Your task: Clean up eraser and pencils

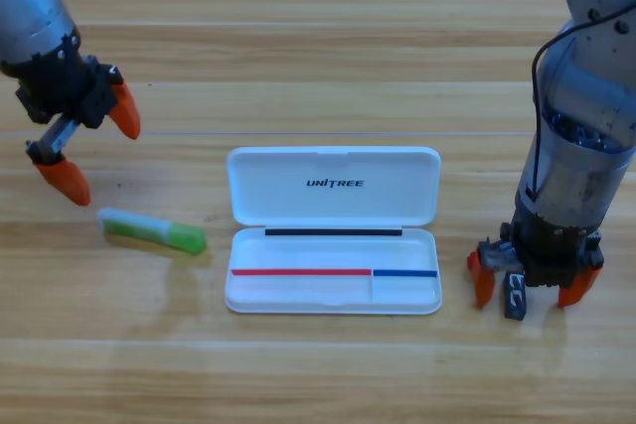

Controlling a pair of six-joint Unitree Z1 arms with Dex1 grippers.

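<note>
The left gripper (pixel 97 151) hangs above the counter (pixel 318 37) with its jaws spread wide and nothing between them. Just below and slightly to the right of its lower jaw tip lies the green pencil (pixel 152 229), flat on the counter, pale along its length with the brighter green end pointing away from the gripper toward the case (pixel 333 230). The pencil and the jaw tip are near one another but apart.

The right gripper (pixel 532 285) points down at the counter, its jaws spread to either side of the eraser (pixel 515 295). The eraser, a small black block with white marks, sits between the jaws, closer to the left jaw. Whether either jaw touches it cannot be told.

The case lies open to the left of the right gripper and to the right of the left gripper, lid folded back flat, tray toward the near edge. It stands clear of the eraser and of the green pencil.

The black-and-red pen is not visible anywhere on the counter.
</note>
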